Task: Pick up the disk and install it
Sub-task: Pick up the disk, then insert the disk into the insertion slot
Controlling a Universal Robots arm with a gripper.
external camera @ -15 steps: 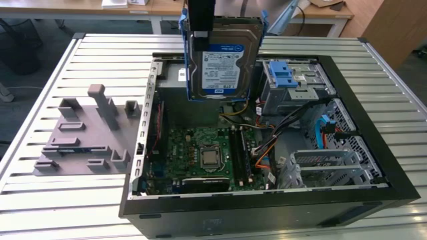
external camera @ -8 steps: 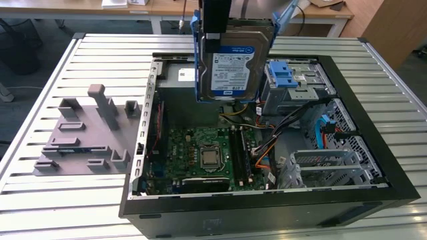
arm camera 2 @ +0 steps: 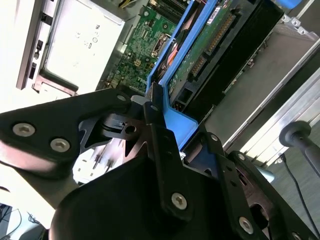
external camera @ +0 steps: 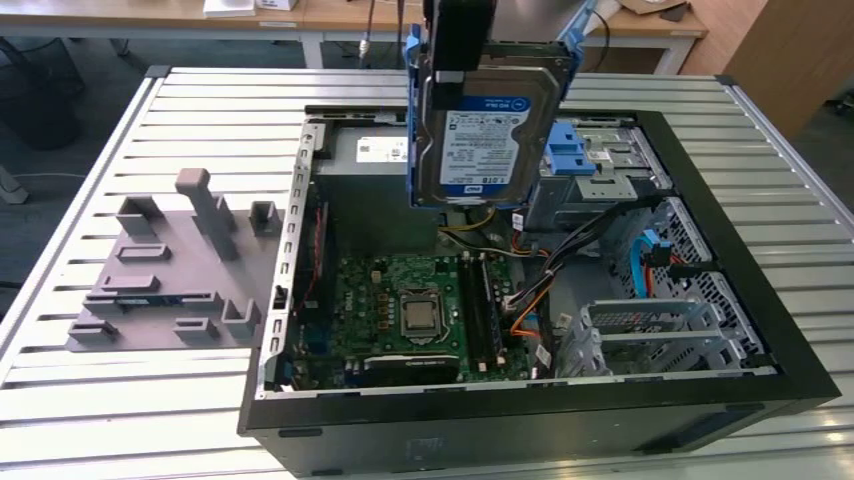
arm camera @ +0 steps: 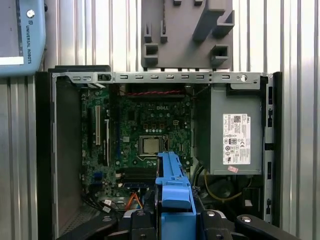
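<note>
Slatted metal table point(external camera: 134, 420), with an open computer case point(external camera: 534, 425) lying on its side on it. Grey moulded fixture point(external camera: 174, 270) sits on the slats at the exterior view's left, just beside the case. Green motherboard point(external camera: 400, 300) lies flat on the case floor. The disk point(external camera: 483, 135) hangs above the open case, upright, touching nothing below, label toward the exterior camera. Gripper point(external camera: 461, 50) is clamped on the disk's blue carrier at the top end. In the second wrist view, black fingers point(arm camera 2: 162, 150) pinch the blue plastic. Farther in are the grey power supply point(arm camera: 235, 130) and, at the exterior view's right, the drive cage point(external camera: 601, 160) with blue latches. Wooden desks point(external camera: 334, 15) stand beyond.
</note>
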